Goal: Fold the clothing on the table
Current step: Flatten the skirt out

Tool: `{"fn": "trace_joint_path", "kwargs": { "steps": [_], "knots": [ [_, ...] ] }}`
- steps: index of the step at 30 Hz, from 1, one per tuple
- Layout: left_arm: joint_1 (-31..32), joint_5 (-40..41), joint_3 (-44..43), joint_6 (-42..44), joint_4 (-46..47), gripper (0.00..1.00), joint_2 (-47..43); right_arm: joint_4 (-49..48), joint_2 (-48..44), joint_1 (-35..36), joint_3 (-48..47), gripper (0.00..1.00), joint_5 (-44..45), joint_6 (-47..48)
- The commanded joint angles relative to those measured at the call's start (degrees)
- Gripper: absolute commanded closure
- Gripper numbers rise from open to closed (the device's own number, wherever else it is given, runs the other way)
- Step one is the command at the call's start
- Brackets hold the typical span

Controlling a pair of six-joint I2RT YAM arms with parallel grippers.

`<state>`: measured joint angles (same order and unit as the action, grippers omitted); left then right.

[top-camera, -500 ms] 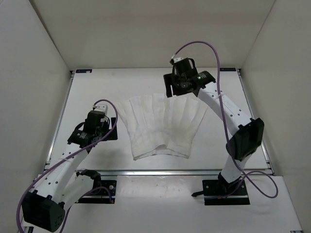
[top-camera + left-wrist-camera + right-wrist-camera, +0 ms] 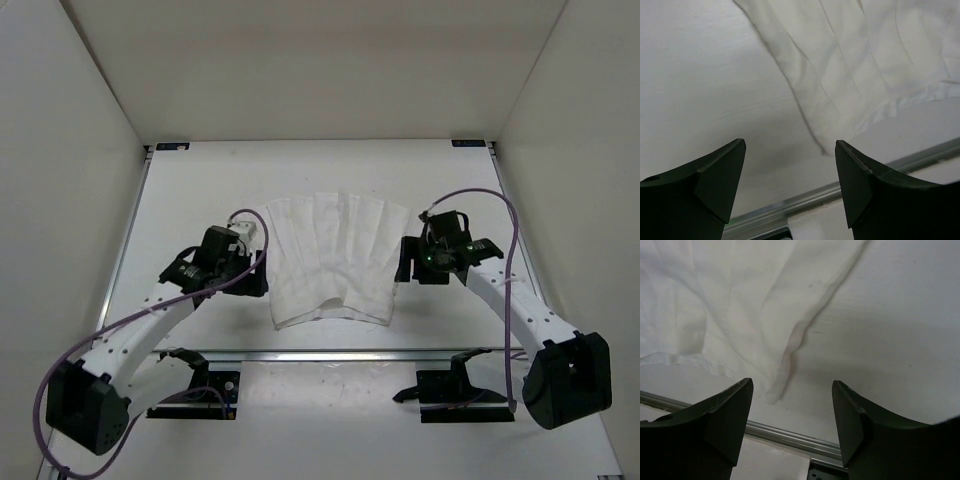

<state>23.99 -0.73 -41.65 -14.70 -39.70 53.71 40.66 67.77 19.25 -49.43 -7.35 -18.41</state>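
Here the white, creased, fan-shaped clothing lies flat between the left gripper and right gripper, both open, empty.

The left arm is extended from its base at 7 o'clock toward the middle, and the left gripper is held low at about 9 o'clock, its jaws spread wide with nothing between them. The right arm is bent inward from 5 o'clock, and the right gripper is held at 3 o'clock, likewise parted and empty.
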Motion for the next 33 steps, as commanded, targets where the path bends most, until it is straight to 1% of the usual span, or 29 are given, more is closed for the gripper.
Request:
{"fn": "trace_joint_path", "kwargs": {
  "steps": [1,2,3,5,7,9,11,15,17,19,21,22,24,26,27,28,30,31,33],
  "knots": [
    [2.55,-9.17,0.42,-4.62,0.94,0.16,6.03,-5.60,-4.21,-2.63,3.98,0.38,-6.53,-2.85],
    [4.12,-10.33,1.30,-7.16,2.51,0.15,7.27,-5.16,-4.31,-2.63,4.95,0.39,-6.53,-2.86],
    [5.18,-10.60,2.96,-7.97,4.79,0.15,7.72,-5.42,-5.09,-2.11,5.65,0.38,-5.75,-2.51],
    [7.47,-11.31,5.16,-13.23,8.65,0.14,8.16,-5.33,-6.15,-1.58,7.32,0.38,-5.74,-3.20],
    [8.09,-13.41,7.45,-15.78,12.18,0.19,9.82,-6.73,-6.59,-1.84,9.43,0.39,-7.23,-3.91],
    [8.44,-13.86,9.29,-18.25,14.12,0.21,11.31,-8.14,-7.65,-1.40,11.10,0.38,-8.11,-4.26],
    [9.23,-15.17,11.14,-21.06,16.93,0.26,12.55,-8.93,-8.53,-0.71,12.60,0.38,-8.82,-5.22],
    [10.11,-15.00,15.71,-26.86,23.52,0.31,13.26,-10.08,-9.41,-0.26,15.59,0.40,-9.25,-6.72],
    [10.11,-15.70,17.91,-28.88,25.98,0.39,13.00,-11.21,-10.37,0.70,17.43,0.42,-9.43,-9.17],
    [10.46,-15.88,19.40,-30.91,28.09,0.43,12.82,-13.93,-10.90,2.02,20.05,0.44,-10.75,-11.45],
    [10.64,-16.58,20.64,-32.58,29.59,0.49,12.73,-16.66,-11.25,2.90,23.05,0.45,-11.89,-14.71],
    [10.29,-16.76,21.34,-33.20,30.20,0.51,12.73,-17.28,-11.08,3.43,23.76,0.45,-11.89,-15.76],
    [10.38,-17.11,22.23,-33.20,31.26,0.61,12.73,-19.48,-10.29,4.83,25.00,0.44,-11.98,-17.00],
    [9.94,-17.55,22.40,-33.29,31.70,0.68,13.26,-21.32,-8.01,4.84,26.05,0.44,-10.75,-18.15],
    [9.94,-17.64,22.57,-33.12,31.97,0.73,13.17,-21.68,-7.39,4.75,25.96,0.44,-9.97,-18.58],
    [10.02,-18.07,22.58,-33.03,31.79,0.75,13.17,-22.20,-6.78,4.58,25.79,0.43,-9.18,-18.07],
    [10.20,-17.81,22.93,-33.03,32.05,0.85,12.91,-22.21,-4.67,4.14,24.82,0.44,-7.86,-17.71],
    [9.94,-17.81,23.19,-32.94,32.32,0.88,12.73,-22.12,-3.97,4.22,24.47,0.44,-6.46,-17.88],
    [9.59,-17.64,23.63,-32.94,32.14,1.00,12.30,-20.89,-2.30,4.49,22.89,0.44,-4.44,-17.89]
  ]
}}
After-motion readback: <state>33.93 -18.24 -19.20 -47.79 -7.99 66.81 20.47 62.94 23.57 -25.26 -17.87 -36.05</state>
